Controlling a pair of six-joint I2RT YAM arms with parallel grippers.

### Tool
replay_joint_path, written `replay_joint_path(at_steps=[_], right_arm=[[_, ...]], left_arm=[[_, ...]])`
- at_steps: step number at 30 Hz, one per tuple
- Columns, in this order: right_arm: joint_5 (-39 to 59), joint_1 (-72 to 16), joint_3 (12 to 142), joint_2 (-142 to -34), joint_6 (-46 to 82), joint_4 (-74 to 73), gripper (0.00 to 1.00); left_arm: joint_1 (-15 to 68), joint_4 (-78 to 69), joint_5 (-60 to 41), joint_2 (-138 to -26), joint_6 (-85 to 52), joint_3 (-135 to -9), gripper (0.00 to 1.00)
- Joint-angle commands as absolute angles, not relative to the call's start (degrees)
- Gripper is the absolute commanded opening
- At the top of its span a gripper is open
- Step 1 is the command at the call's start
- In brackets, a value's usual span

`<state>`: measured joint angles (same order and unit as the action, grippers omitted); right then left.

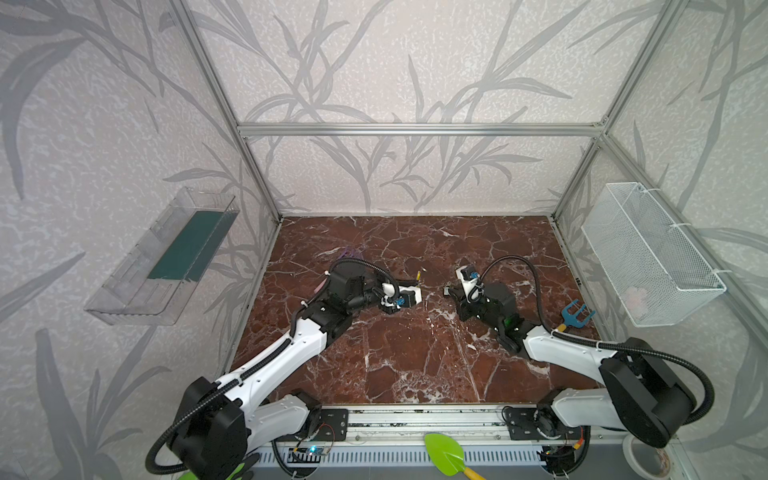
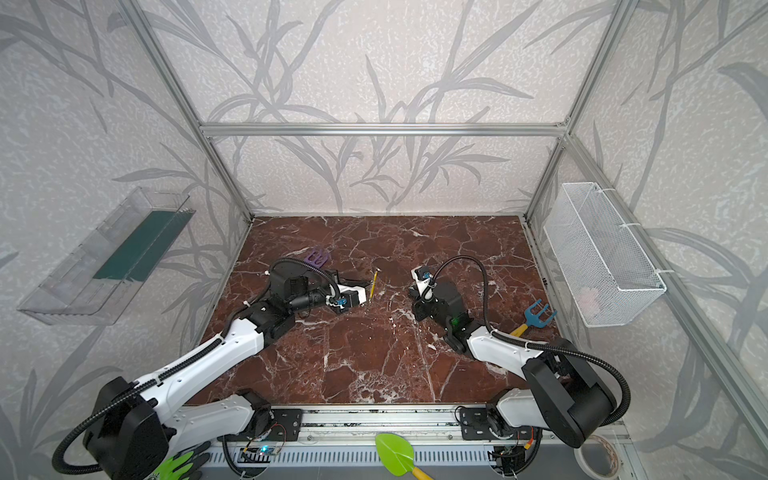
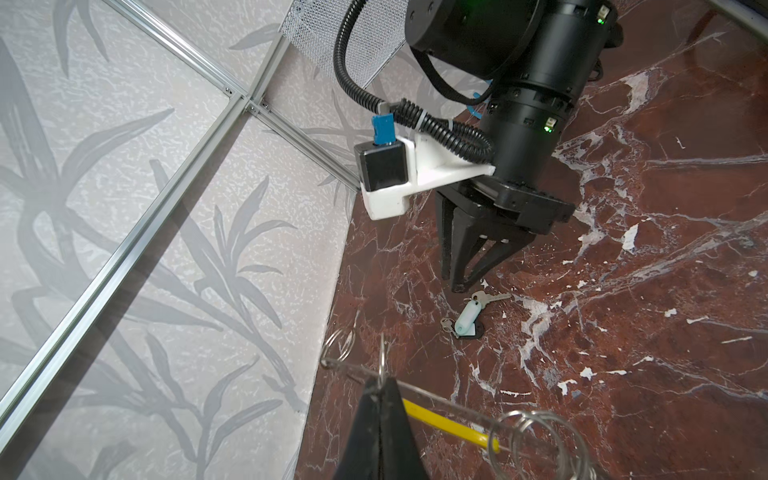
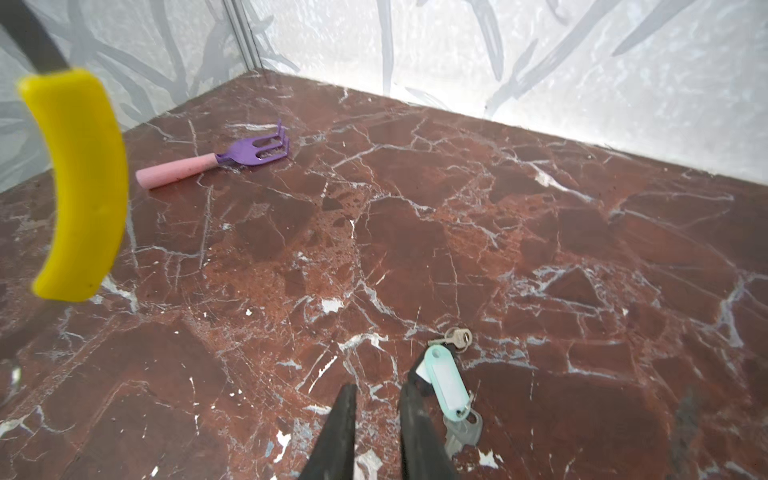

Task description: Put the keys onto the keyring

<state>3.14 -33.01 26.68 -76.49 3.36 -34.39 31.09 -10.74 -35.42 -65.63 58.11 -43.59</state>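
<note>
The keyring (image 3: 444, 424) is a thin grey wire hoop with a yellow sleeve and small loose rings on it. My left gripper (image 3: 382, 385) is shut on its wire and holds it above the marble. In the right wrist view the yellow sleeve (image 4: 79, 187) hangs close by. The keys (image 4: 446, 384), silvery with a pale teal tag, lie flat on the marble. My right gripper (image 4: 379, 390) stands open just beside them, its fingertips still clear of the tag, with only bare marble between the fingers. The left wrist view shows the keys (image 3: 467, 318) below the right gripper (image 3: 461, 284).
A purple rake with a pink handle (image 4: 249, 153) lies towards the back left. A blue rake (image 1: 575, 316) lies by the right wall under a white mesh basket (image 1: 648, 253). A clear tray (image 1: 166, 257) hangs on the left wall. A green trowel (image 1: 446, 453) rests on the front rail.
</note>
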Motion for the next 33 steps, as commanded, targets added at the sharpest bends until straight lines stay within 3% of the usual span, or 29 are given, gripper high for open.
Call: replay_joint_path(at_steps=[1, 4, 6, 8, 10, 15, 24, 33], right_arm=[[6.64, -33.34, 25.50, -75.04, 0.99, -40.18, 0.21], [5.66, -33.37, 26.95, -74.73, 1.00, -35.95, 0.22], [8.01, -33.42, 25.15, -73.91, 0.82, -40.97, 0.23], [14.19, -33.48, 22.92, -73.64, -1.87, -49.76, 0.23], [22.01, -33.40, 23.80, -73.16, -6.79, -49.50, 0.24], [33.59, -33.51, 29.43, -70.58, -14.97, -43.72, 0.25], [40.48, -33.54, 40.47, -69.40, -26.73, -26.87, 0.24], [43.61, -33.59, 42.95, -69.76, -34.03, -16.01, 0.24]], left_arm=[[31.00, -11.43, -35.40, -64.09, 60.17, -43.43, 0.00], [31.01, -11.43, -35.18, -64.01, 60.44, -43.26, 0.00], [30.99, -11.36, -34.98, -64.02, 59.90, -43.33, 0.00], [31.03, -11.55, -35.02, -63.98, 58.68, -43.37, 0.00], [30.93, -10.81, -35.30, -64.30, 56.88, -43.77, 0.00], [30.76, -7.91, -37.50, -65.41, 54.76, -44.89, 0.00], [30.76, -7.33, -39.68, -65.57, 53.76, -45.78, 0.00], [30.75, -6.59, -39.45, -65.79, 55.07, -46.39, 0.00]])
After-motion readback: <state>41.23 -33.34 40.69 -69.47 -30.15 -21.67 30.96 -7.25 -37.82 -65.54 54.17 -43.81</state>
